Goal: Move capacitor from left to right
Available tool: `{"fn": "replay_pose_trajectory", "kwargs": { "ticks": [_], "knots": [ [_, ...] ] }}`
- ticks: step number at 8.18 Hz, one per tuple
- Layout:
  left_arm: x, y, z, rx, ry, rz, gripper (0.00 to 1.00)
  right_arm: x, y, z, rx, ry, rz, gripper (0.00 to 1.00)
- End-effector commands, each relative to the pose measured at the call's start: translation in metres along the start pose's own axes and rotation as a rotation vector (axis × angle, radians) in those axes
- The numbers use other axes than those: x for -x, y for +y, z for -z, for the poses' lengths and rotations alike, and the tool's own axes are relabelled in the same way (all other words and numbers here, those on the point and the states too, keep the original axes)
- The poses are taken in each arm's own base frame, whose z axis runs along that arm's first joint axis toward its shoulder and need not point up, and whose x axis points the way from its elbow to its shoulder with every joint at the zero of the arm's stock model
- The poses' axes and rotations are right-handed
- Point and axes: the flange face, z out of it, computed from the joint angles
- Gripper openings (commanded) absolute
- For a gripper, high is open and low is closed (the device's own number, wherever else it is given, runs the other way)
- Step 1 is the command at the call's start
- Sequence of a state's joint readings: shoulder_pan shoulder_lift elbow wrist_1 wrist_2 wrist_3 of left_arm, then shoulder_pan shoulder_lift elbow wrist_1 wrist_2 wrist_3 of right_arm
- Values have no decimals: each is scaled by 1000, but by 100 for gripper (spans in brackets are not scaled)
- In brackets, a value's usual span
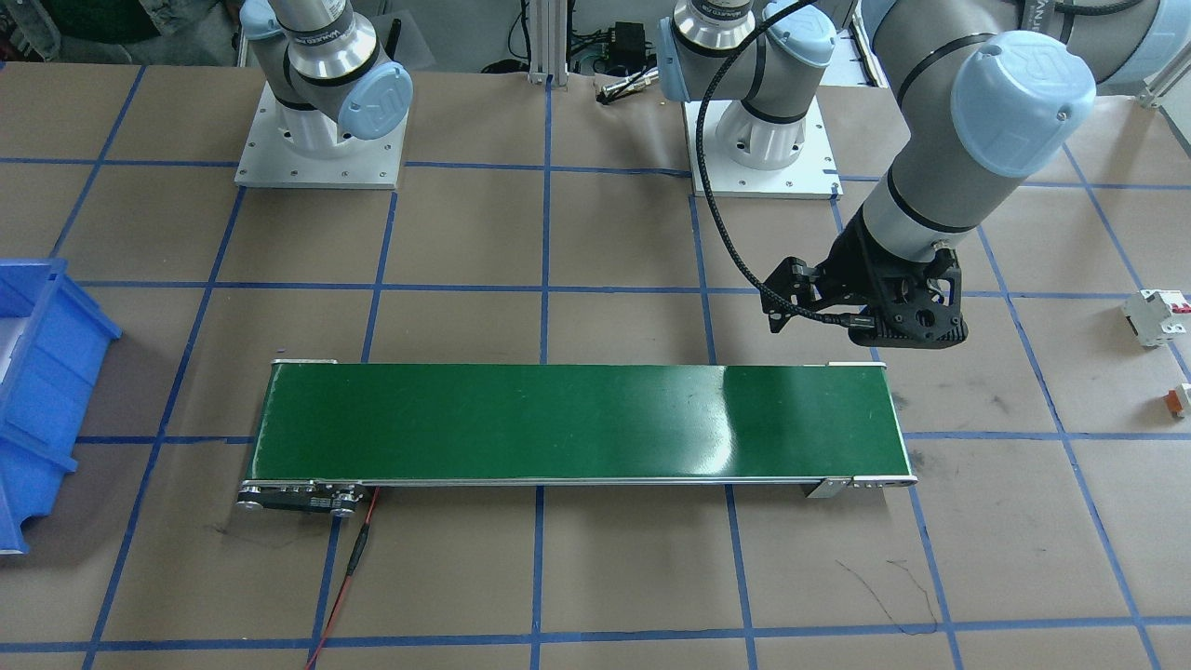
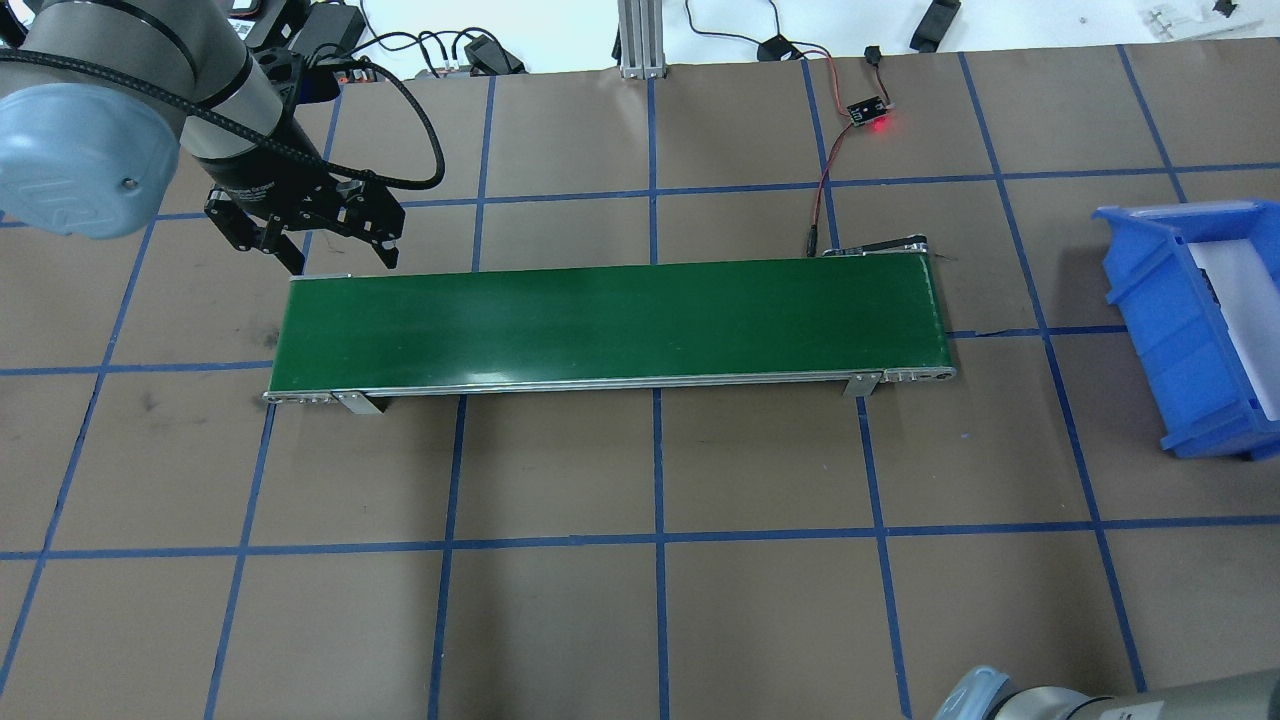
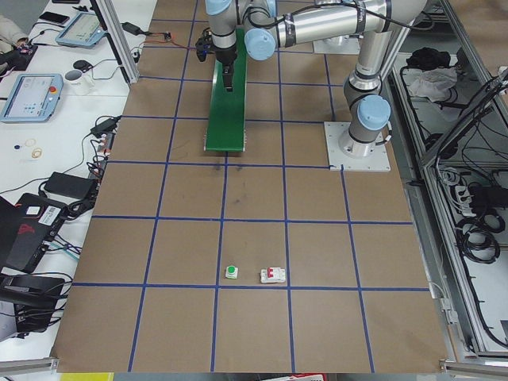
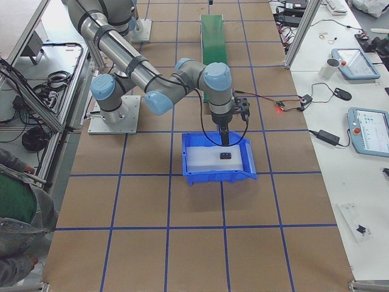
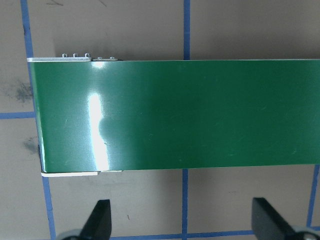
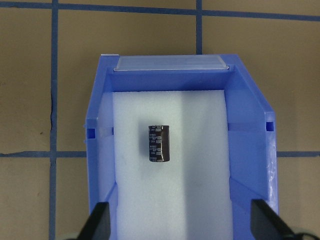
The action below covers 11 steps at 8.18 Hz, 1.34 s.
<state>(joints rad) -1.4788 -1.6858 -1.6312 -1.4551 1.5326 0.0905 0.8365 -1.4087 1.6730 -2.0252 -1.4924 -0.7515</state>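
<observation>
Right wrist-mounted view: the capacitor (image 6: 159,143) is lying on its side on the white foam pad (image 6: 200,200) inside the blue bin (image 6: 100,135). It's roughly mid-pad, clear of the bin walls, with pale print running down one side.

The right gripper (image 6: 182,224) hangs above the bin. Its fingers (image 6: 100,220) are spread wide at the bottom edge of that view, with nothing between them and no contact with the capacitor. You can cross-check on exterior right: the near arm points straight down over the bin, and the capacitor (image 4: 225,156) shows as a dark speck on the foam below it.

The left gripper (image 2: 340,255) is likewise released and empty. In overhead exterior you'll find it at the left end of the green conveyor belt (image 2: 610,325), just past the belt's far edge, over the brown table paper (image 2: 700,450). The left wrist-mounted view agrees: the fingertips (image 5: 101,220) are wide apart above the paper, alongside the belt's long edge, with the belt end in frame.

The bin sits on the table off the belt's right end, apart from it.

Other items you'll see:
- A white breaker block (image 1: 1157,316) with a red tab, and a small orange-and-white piece (image 1: 1180,398), lie out on the robot's left side of the table, well apart from the belt.
- A small board (image 2: 868,112) with a lit red LED sits beyond the belt, wired toward its right end.
</observation>
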Motion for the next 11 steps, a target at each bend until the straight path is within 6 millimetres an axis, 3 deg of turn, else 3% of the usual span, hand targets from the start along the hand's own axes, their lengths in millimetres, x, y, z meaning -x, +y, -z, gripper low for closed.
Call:
{"fn": "replay_pose_trajectory", "kwargs": {
  "ticks": [1, 2, 4, 6, 9, 11],
  "knots": [
    [0, 0, -2, 3, 0, 0, 100, 37, 6, 38, 30, -21, -71, 100],
    [0, 0, -2, 3, 0, 0, 100, 70, -1, 59, 10, -19, -92, 100],
    [0, 0, -2, 3, 0, 0, 100, 164, -16, 91, 11, -56, -67, 100],
    [0, 0, -1, 2, 0, 0, 100, 244, -24, 100, 20, -85, -82, 100],
    [0, 0, -2, 3, 0, 0, 100, 306, -25, 104, 29, -105, -91, 100],
    [0, 0, -2, 3, 0, 0, 100, 329, -23, 105, 34, -112, -95, 100]
  ]
}}
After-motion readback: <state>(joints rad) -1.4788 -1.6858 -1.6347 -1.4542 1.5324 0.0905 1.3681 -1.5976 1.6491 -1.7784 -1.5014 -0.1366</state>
